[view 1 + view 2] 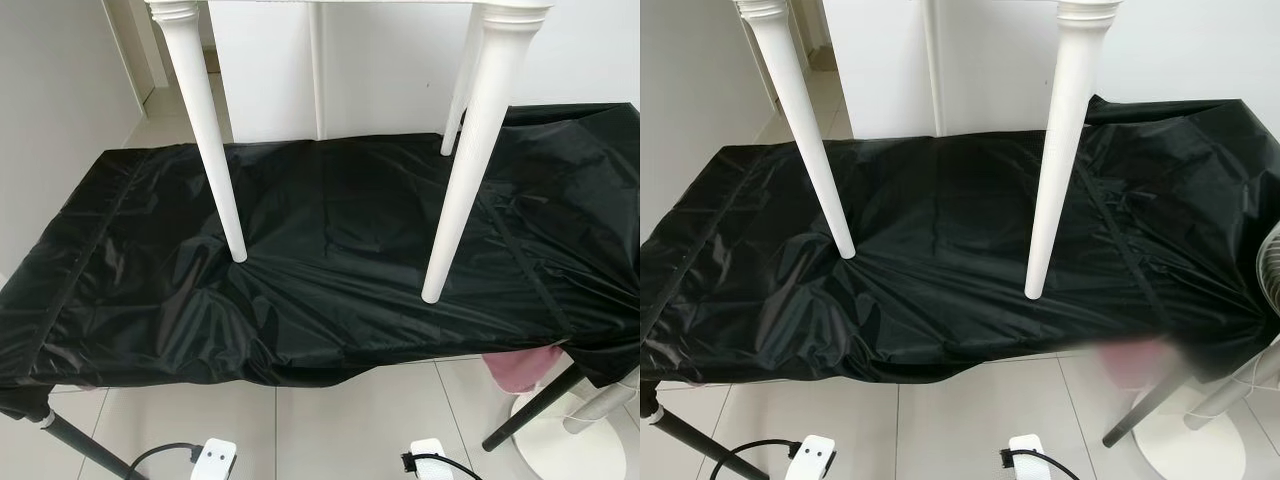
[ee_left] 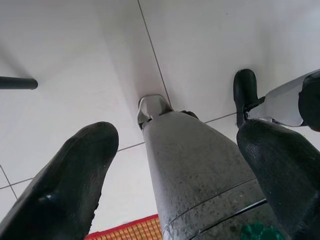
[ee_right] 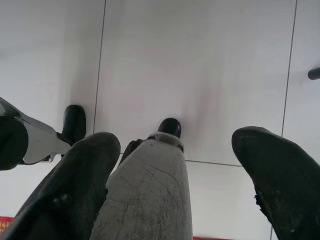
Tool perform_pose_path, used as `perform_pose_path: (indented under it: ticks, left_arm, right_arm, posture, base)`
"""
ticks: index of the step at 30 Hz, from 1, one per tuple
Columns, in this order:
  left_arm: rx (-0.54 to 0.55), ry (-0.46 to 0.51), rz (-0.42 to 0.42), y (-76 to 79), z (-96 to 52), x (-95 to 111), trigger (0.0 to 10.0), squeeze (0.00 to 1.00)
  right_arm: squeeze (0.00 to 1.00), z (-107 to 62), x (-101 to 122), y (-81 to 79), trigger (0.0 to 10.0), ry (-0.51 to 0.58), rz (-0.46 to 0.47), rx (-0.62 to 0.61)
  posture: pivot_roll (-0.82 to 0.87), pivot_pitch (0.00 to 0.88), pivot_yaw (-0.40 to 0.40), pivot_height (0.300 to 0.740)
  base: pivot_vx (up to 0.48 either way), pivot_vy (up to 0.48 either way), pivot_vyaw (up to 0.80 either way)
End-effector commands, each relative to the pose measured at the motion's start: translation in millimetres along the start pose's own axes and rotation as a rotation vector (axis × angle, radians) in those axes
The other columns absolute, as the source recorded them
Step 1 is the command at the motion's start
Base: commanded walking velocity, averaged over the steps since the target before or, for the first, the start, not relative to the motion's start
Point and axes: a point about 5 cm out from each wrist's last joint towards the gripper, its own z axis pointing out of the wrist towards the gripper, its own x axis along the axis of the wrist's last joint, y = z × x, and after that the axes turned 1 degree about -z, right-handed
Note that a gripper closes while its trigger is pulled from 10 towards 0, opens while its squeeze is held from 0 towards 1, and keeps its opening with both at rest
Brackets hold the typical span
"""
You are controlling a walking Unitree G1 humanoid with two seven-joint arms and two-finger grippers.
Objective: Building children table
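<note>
A small white children's table stands upright on a work surface covered by a black cloth (image 1: 330, 260). Its front left leg (image 1: 212, 140) and front right leg (image 1: 470, 160) rest on the cloth, and a back leg (image 1: 458, 110) shows behind them. The tabletop is cut off at the upper edge. My left gripper (image 2: 175, 132) hangs open beside my leg, pointing at the tiled floor with nothing between its fingers. My right gripper (image 3: 175, 140) hangs the same way, open and holding nothing.
The covered surface stands on black metal legs (image 1: 85, 445) (image 1: 530, 410). My white wrists (image 1: 215, 460) are above the tiles at its front edge. A white fan base (image 1: 565, 440) and something pink (image 1: 515, 370) sit at the right. A red-yellow mat (image 2: 130, 230) lies behind me.
</note>
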Motion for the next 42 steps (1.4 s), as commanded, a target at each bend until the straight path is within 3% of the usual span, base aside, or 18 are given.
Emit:
perform_pose_path:
  ticks: [1,12,29,33,35,40,42]
  left_arm:
    - [0.084,-0.018,0.009,-4.9,-0.6,-3,10.0,0.0]
    - [0.071,-0.032,0.043,-2.1,0.1,-4,10.0,0.0]
    - [0.054,-0.024,0.019,-0.3,0.6,-3,10.0,0.0]
    - [0.025,0.073,0.041,0.5,1.1,11,10.0,0.0]
    - [-0.001,0.196,0.054,-2.7,-1.2,29,10.0,0.0]
    - [-0.028,0.27,0.079,-3.8,-3.7,39,10.0,0.0]
    - [-0.076,0.347,0.147,-0.9,-6.3,52,10.0,0.0]
  right_arm:
    - [0.0,0.4,-2,-3.3,10.0,-0.022,-0.005,0.006]
    - [0.0,0.8,-2,-4.9,10.0,-0.028,-0.029,0.014]
    - [0.0,0.5,-2,-2.7,10.0,-0.026,-0.009,0.002]
    - [0.0,0.8,8,4.5,10.0,0.042,-0.065,-0.051]
    - [0.0,0.7,28,14.9,10.0,0.161,-0.058,-0.103]
    - [0.0,-0.8,43,23.5,10.0,0.251,-0.035,-0.137]
    - [0.0,-3.3,60,22.4,10.0,0.368,-0.056,-0.112]
  posture:
    - [0.0,0.0,0.047,0.74]
    - [0.01,0.0,0.042,0.74]
    - [0.01,0.0,0.041,0.74]
    - [0.01,0.0,0.039,0.74]
    - [0.02,0.0,0.039,0.74]
    - [0.02,0.0,0.035,0.74]
    - [0.02,0.0,0.029,0.74]
  base:
    - [0.0,0.0,0.0]
    - [0.0,0.0,0.0]
    - [0.0,0.0,0.0]
    - [0.0,0.0,0.0]
    - [0.0,0.0,0.0]
    - [0.0,0.0,0.0]
    - [0.0,0.0,0.0]
